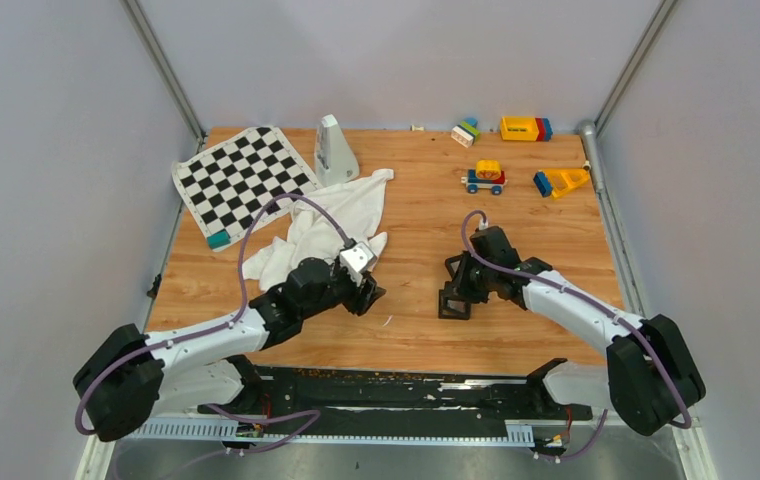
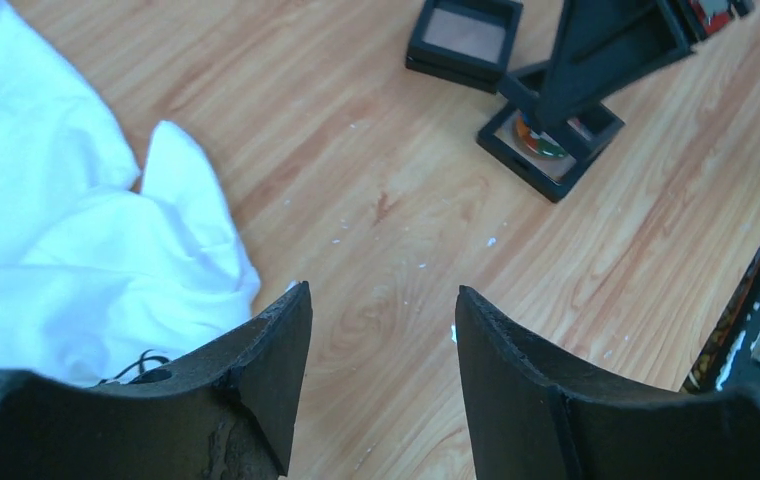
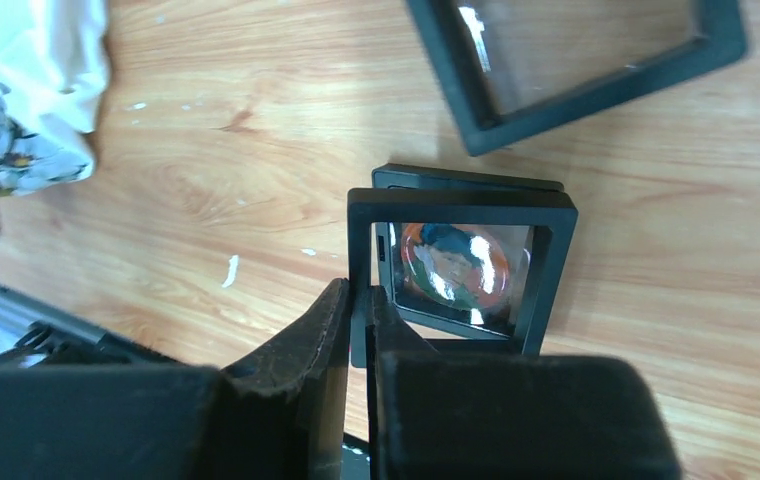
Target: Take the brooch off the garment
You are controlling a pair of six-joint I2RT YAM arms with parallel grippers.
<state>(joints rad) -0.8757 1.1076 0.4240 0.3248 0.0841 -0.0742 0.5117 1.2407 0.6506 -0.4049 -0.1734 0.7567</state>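
Observation:
The white garment lies crumpled left of centre, and its edge shows in the left wrist view and in the right wrist view. My left gripper hangs open over bare wood just right of the cloth, holding nothing. My right gripper is shut on the left edge of a black square frame's upright lid. A round shiny orange-and-blue brooch lies in that frame, off the garment.
A second black frame lies flat just beyond the held one. A chequered mat and a white cone-shaped object sit at the back left. Toy blocks and a toy car stand at the back right.

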